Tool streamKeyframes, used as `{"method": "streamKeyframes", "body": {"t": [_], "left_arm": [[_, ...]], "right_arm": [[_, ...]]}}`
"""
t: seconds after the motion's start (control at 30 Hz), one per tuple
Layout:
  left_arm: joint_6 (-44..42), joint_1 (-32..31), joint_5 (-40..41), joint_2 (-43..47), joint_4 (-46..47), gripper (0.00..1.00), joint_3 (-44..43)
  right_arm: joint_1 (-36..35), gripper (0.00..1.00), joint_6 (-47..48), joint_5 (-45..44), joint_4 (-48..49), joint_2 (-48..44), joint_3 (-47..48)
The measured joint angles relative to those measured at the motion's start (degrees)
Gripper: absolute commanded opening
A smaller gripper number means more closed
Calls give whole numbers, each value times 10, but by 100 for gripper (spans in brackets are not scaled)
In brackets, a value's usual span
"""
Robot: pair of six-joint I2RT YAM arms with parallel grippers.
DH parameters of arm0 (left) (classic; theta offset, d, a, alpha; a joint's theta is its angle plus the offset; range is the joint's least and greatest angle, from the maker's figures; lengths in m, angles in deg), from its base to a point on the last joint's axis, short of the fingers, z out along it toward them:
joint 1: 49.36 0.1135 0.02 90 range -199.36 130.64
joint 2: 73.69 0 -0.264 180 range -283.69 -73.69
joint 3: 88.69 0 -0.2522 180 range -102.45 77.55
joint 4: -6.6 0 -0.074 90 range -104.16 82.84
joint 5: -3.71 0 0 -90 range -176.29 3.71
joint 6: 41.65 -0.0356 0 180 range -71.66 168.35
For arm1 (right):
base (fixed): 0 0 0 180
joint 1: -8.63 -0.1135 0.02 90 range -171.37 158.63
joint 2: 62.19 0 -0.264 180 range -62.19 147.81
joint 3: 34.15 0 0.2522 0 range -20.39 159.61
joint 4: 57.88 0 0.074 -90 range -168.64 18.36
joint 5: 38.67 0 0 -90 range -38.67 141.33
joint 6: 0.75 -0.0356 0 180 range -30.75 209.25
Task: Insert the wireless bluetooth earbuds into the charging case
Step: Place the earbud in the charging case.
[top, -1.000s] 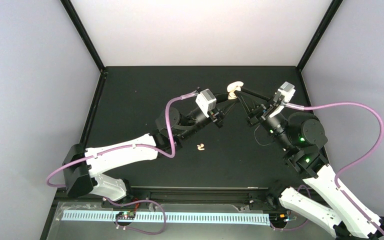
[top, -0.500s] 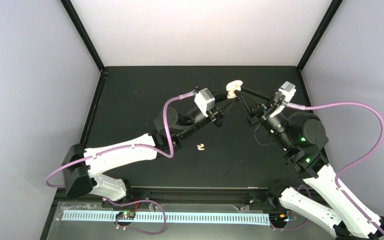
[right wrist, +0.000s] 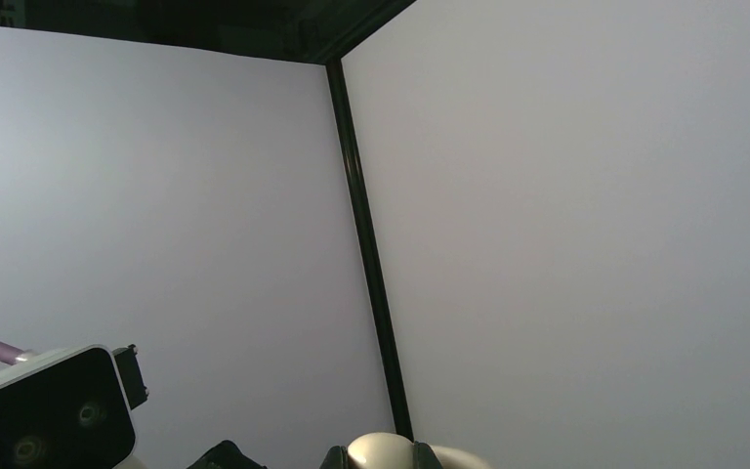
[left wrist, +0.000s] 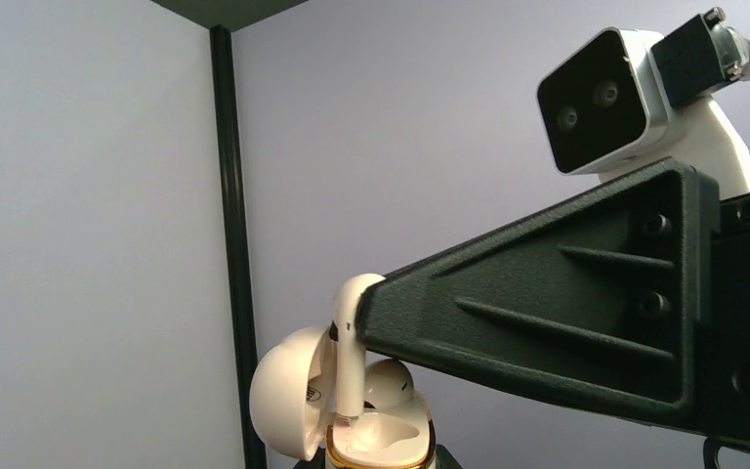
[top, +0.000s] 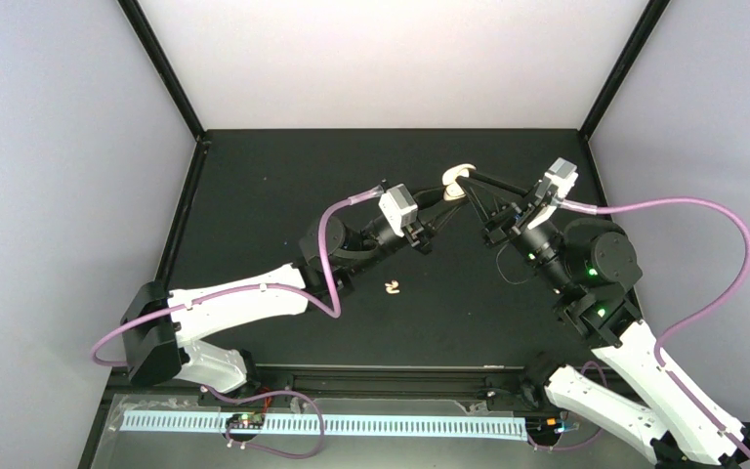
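**Earbud held stem-down over the open charging case**

The earbud (left wrist: 350, 332) is a small, glossy cream piece with a rounded head and a short straight stem. It stands upright with the stem pointing down, and the stem's tip is at the mouth of the charging case (left wrist: 381, 445). The case is the same cream colour, with a thin gold band around its opening. Its domed lid (left wrist: 288, 391) is swung open to the left in the left wrist view. Just behind the stem, a second rounded cream shape (left wrist: 391, 383) sits in the case. It looks like another earbud already seated, though only its top shows.

The right arm's fingers (left wrist: 527, 322) are pressed together on the earbud's head and pinch it at their very tips. In the right wrist view the cream head shows between the two dark tips at the bottom edge.

The left arm's fingers (top: 437, 200) are closed around the case and hold it up off the tabletop (top: 254, 195), toward the far middle of the work area. There the two arms meet tip to tip.

Two more earbuds (top: 392, 287), pale and comma-shaped, lie close together on the tabletop. They are well apart from the case, nearer the arms' bases.
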Motion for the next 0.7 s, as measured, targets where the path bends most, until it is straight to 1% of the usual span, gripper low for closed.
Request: {"method": "streamKeyframes", "body": {"t": [0.37, 0.7], "left_arm": [[-10, 0, -8, 0, 2, 1, 3], [-1, 0, -8, 0, -41, 2, -18]], "right_arm": [[0, 9, -2, 6, -1, 1, 0], [0, 9, -1, 12, -5, -2, 0]]}}
